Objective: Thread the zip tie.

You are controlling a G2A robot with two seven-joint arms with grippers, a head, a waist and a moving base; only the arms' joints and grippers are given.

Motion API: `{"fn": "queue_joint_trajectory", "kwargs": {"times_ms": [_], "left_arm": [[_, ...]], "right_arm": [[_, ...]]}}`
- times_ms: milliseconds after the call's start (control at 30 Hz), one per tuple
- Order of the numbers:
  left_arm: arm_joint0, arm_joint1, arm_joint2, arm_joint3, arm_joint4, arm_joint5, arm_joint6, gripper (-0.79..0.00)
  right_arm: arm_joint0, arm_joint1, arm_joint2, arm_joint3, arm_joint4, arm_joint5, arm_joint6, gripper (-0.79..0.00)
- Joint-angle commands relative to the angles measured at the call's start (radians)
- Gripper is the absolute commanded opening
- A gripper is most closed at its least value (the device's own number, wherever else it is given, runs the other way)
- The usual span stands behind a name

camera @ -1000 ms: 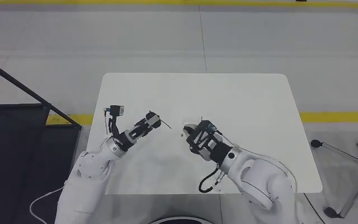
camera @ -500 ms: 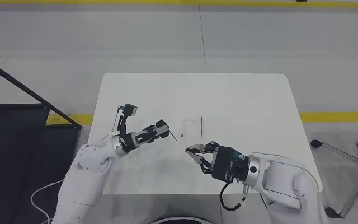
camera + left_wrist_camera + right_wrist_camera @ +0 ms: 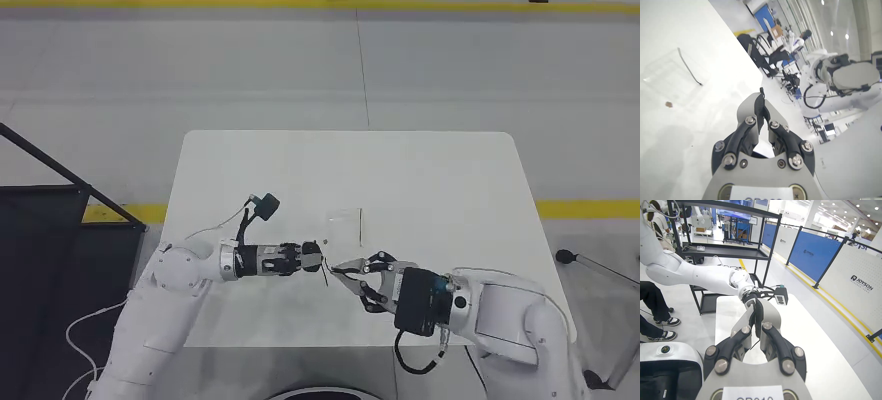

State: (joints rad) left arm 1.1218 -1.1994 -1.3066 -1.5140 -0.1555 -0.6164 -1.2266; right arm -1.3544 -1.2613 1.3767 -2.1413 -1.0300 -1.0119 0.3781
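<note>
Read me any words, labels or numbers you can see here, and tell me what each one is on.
White label behind the left claw: cut off by the picture's edge, unreadable.
White label behind the right claw: cut off too.
Fence panels: a brand logo, not quoted.

The white table [image 3: 450, 180] has rounded corners. On it, close to its middle and a little toward 10 o'clock, a clear plastic bag [image 3: 346, 224] lies flat. In the left wrist view a small brown crumb [image 3: 668, 104] sits on the table just beside this bag [image 3: 668, 75].

On the grey floor a yellow line [image 3: 592, 208] passes the table at 3 o'clock and also at 9 o'clock. A black frame [image 3: 45, 160] stands at 9 o'clock, and a thin black stand [image 3: 568, 257] at 4 o'clock.

Beyond the table's far end, the right wrist view shows a black shelf rack [image 3: 723, 252], blue partition panels [image 3: 814, 251] and a white perforated panel [image 3: 853, 262].
</note>
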Motion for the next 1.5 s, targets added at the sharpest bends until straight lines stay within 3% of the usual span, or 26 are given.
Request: {"fn": "queue_joint_trajectory", "kwargs": {"times_ms": [0, 267, 733, 1167, 1467], "left_arm": [[-0.024, 0.012, 0.030, -0.004, 0.023, 0.009, 0.014, -0.785], [-0.099, 0.068, 0.156, -0.017, 0.089, -0.037, 0.059, -0.785], [-0.089, 0.071, 0.152, -0.032, 0.110, -0.028, 0.095, -0.785], [-0.028, 0.095, 0.090, -0.094, 0.290, -0.195, 0.235, -0.785], [-0.002, 0.107, 0.092, -0.124, 0.318, -0.212, 0.266, -0.785]], "right_arm": [[0.007, 0.007, -0.009, -0.001, 0.000, 0.000, -0.020, -0.785], [0.054, 0.055, -0.061, 0.003, -0.031, 0.000, -0.059, -0.785], [0.046, 0.056, -0.058, 0.018, -0.025, 0.042, -0.076, -0.785], [0.029, 0.073, -0.030, 0.025, -0.035, 0.041, -0.127, -0.785], [0.053, 0.078, -0.071, 0.032, -0.132, 0.081, -0.111, -0.785]]}}
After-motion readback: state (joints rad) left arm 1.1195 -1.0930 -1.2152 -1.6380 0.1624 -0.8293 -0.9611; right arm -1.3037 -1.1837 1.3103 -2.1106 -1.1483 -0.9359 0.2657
